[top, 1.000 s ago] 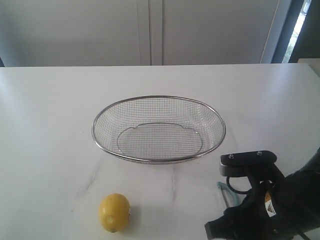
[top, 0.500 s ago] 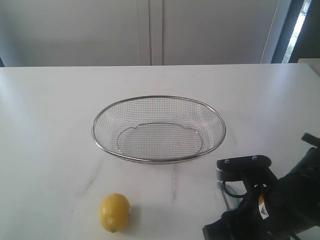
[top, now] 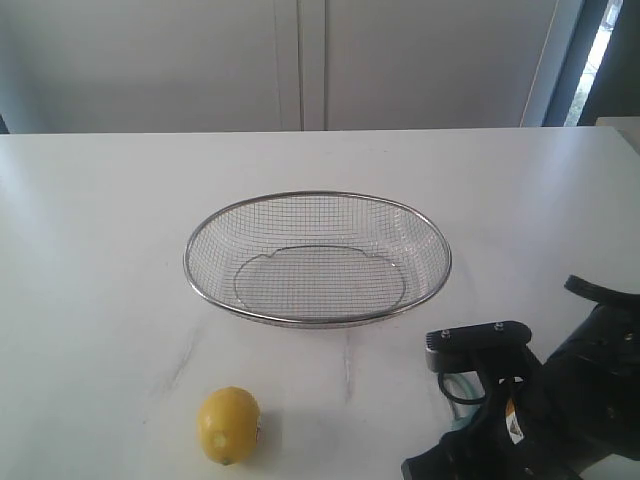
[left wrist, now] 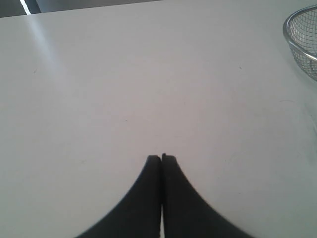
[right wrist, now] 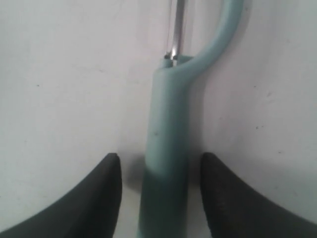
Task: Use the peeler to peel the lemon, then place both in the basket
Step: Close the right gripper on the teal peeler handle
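The right pincer [right wrist: 159,158] stands open, one dark finger on each side of the peeler [right wrist: 166,124]'s handle with a sliver of table showing on both sides, so nothing is gripped. The left pincer [left wrist: 161,158] is closed, tips pressed together over bare table [top: 100,250], holding nothing, with the basket's rim just in sight at the edge of the left wrist view. The basket [top: 190,262] sits mid-table, its wire mesh base uncovered; lemon and peeler both lie outside it on the table. Against a second ago, the right arm has sunk lower and a little leftward over the peeler at the near right, hiding more of it, while the basket and the lemon have stayed put. The peeler's pale teal handle runs straight between the fingers, then curves into a hooked head beside a thin metal blade. The lemon [top: 229,425], bright yellow with a small sticker on its right side, rests at the near left of the basket, well apart from the peeler.
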Motion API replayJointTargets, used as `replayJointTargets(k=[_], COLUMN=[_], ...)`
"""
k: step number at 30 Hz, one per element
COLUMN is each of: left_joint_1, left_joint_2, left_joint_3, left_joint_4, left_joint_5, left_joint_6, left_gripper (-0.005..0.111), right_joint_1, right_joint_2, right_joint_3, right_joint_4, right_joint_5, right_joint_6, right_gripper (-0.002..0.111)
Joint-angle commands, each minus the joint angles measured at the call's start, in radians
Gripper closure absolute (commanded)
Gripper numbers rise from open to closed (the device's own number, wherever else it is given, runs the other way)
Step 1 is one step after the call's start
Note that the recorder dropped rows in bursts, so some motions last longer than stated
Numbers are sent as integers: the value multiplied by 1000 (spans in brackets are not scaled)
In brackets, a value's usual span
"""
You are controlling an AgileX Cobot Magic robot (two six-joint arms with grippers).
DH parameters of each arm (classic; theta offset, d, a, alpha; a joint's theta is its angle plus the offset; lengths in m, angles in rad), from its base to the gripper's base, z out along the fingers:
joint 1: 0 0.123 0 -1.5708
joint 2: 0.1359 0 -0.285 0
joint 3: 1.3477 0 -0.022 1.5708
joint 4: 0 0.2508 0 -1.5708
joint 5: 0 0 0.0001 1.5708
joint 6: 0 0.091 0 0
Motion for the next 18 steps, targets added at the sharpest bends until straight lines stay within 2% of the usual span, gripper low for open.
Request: replayJointTargets(k=[1,18], left_joint_1=[-6,-6], left_joint_2=[-5,-5], left_joint_3=[4,4], left_joint_4=[-6,-6], left_joint_5=[1,1], left_joint_6=[0,0], left_gripper=[107,107], right_joint_1=[3,3], right_joint_2=[4,4], right_joint_3=[4,4], right_joint_4=[-10,-10], right_joint_5=[-10,18], right_joint_6=[6,46], right_gripper=[68,71])
